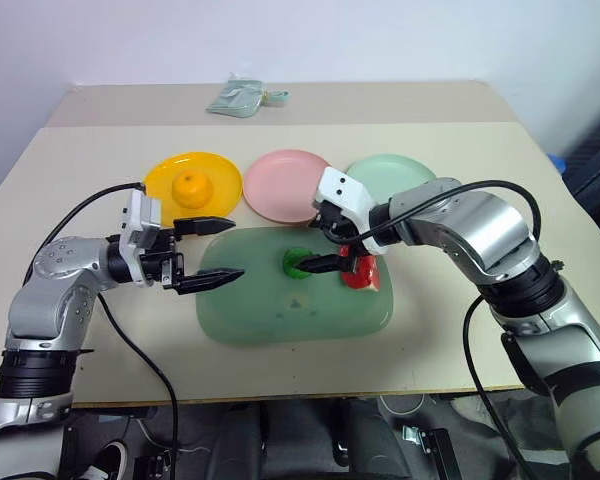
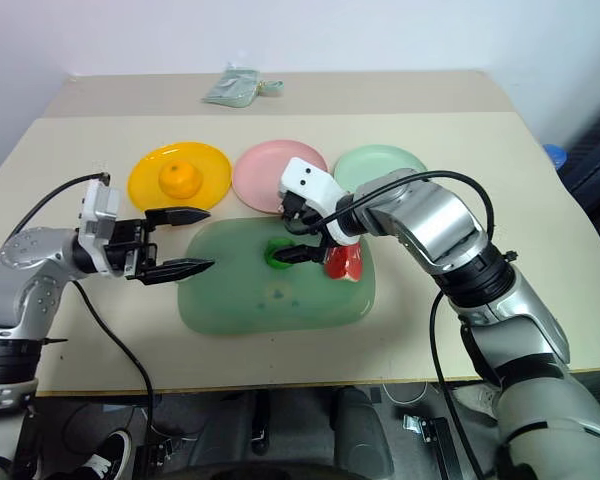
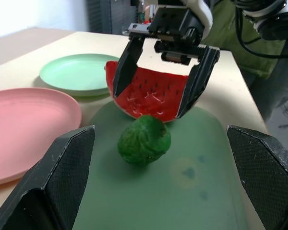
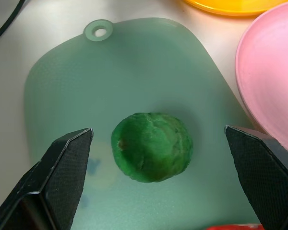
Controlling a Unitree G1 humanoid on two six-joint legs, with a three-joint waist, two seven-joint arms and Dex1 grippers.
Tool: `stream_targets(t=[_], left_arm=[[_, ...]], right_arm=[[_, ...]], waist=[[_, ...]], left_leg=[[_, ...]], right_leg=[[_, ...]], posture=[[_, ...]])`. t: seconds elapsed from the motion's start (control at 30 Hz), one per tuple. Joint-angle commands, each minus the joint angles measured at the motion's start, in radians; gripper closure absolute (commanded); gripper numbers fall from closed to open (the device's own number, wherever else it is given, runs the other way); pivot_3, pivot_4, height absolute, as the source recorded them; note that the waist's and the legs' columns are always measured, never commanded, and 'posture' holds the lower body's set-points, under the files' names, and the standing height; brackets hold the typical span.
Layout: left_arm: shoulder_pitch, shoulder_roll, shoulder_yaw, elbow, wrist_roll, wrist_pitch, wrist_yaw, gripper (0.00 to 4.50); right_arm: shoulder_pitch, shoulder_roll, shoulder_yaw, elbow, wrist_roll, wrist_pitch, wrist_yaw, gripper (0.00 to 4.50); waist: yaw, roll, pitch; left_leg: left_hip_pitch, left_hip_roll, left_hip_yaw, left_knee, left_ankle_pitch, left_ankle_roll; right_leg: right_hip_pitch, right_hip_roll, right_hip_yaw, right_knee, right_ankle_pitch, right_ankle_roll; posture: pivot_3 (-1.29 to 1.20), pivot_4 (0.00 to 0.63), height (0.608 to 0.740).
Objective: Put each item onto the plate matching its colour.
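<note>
On the beige counter (image 1: 100,330) a translucent green mat (image 1: 270,320) lies toward the near edge, and behind it three plates stand in a row toward the far edge: the yellow-orange plate (image 1: 160,172) nearest the left edge, the pink plate (image 1: 280,190) in the middle, and the mint green plate (image 1: 392,172) toward the right edge. The orange (image 1: 193,187) sits on the yellow-orange plate. The green lime (image 4: 151,146) rests on the mat, roughly at its middle toward the far side, and the red watermelon wedge (image 3: 151,93) with its green rind lies on the mat just beside the lime, on the side toward the counter's right edge. The right hand (image 3: 159,98) is tilted down over the mat, its two black fingers spread wide and released, holding nothing; in the right wrist view the lime lies between the fingers (image 4: 53,177), clear of both, and in the left wrist view the same fingers stand just above and behind the lime, in front of the wedge. The left hand (image 1: 216,252) hangs level above the mat's left end, pointing toward the right edge of the counter, its fingers (image 1: 208,281) apart and empty, well short of the lime. A small grey-green foil packet (image 1: 235,98) lies near the far edge of the counter, behind the plates.
</note>
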Motion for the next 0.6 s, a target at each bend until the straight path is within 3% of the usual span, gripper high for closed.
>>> stream_targets(t=[0.03, 0.6], left_arm=[[0.001, 0.003, 0.027, -0.029, -0.017, -0.017, 0.004, 0.03], [-0.001, -0.007, 0.021, -0.015, -0.009, -0.049, 0.003, 0.03]], right_arm=[[-0.021, 0.006, -0.041, -0.019, -0.008, -0.014, -0.002, 0.00], [0.018, 0.045, -0.095, -0.059, 0.036, 0.011, 0.005, 0.00]], waist=[[0.001, 0.000, 0.000], [-0.001, 0.000, 0.000]], left_leg=[[0.000, 0.000, 0.000, 0.000, 0.000, 0.000], [0.000, 0.000, 0.000, 0.000, 0.000, 0.000]], right_leg=[[0.000, 0.000, 0.000, 0.000, 0.000, 0.000], [0.000, 0.000, 0.000, 0.000, 0.000, 0.000]], posture=[[0.00, 0.150, 0.740], [0.00, 0.150, 0.740]])
